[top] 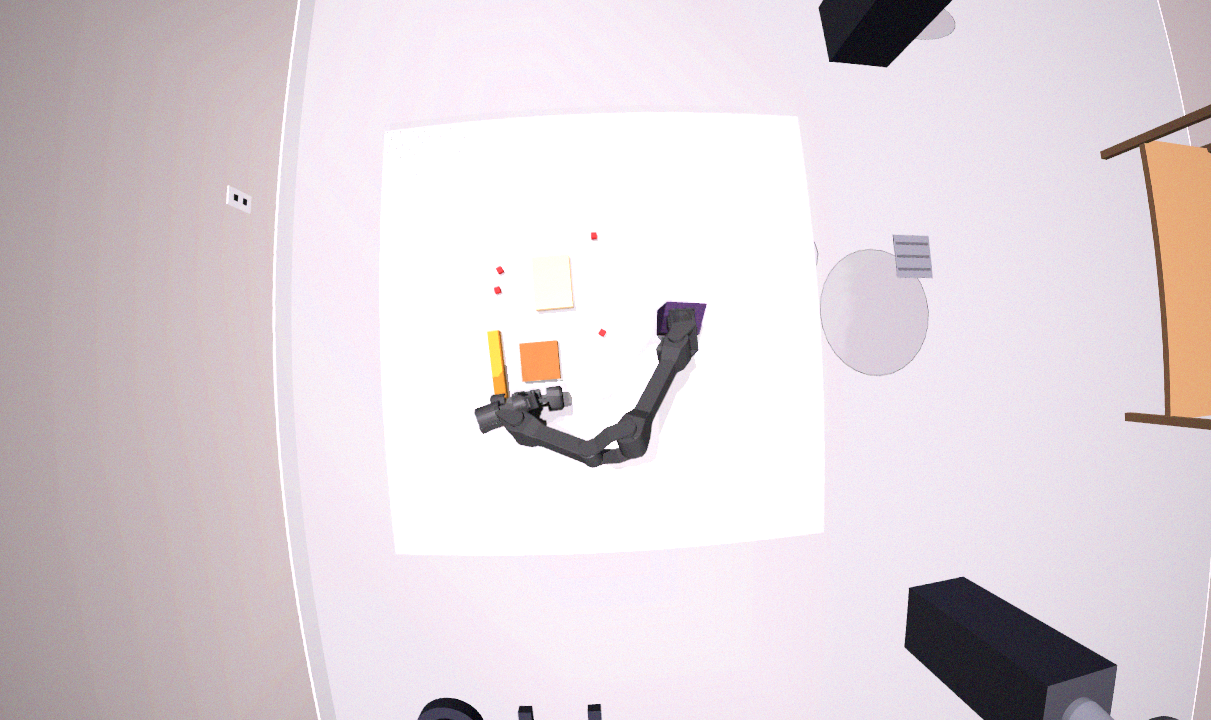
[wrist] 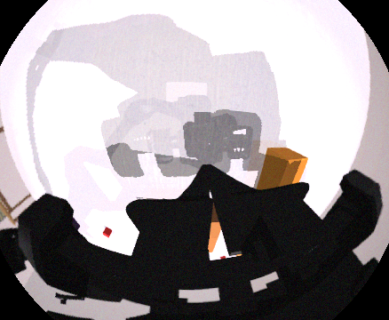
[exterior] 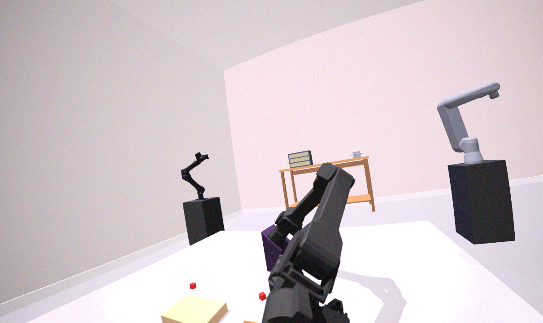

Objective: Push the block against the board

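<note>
The orange square block [top: 539, 360] [exterior: 249, 321] [wrist: 214, 232] lies flat; in the wrist view only a sliver shows between my fingers. The pale yellow rectangular board [top: 553, 282] [exterior: 194, 308] lies beyond it, toward the top of the top view. A plain gap separates them, and the block is offset to the left of the board. My gripper [top: 535, 402] [wrist: 205, 169] is shut and empty, on the side of the block away from the board, close to its lower edge. Its fingertips are hidden from above, so contact with the block cannot be told.
A long yellow bar [top: 496, 362] [wrist: 281, 170] lies left of the block, close to the hand. Small red cubes [top: 594, 236] [exterior: 192, 285] [wrist: 107, 232] lie around the board. The arm's purple stand [top: 666, 320] [exterior: 271, 253] is on the table's right part in the top view.
</note>
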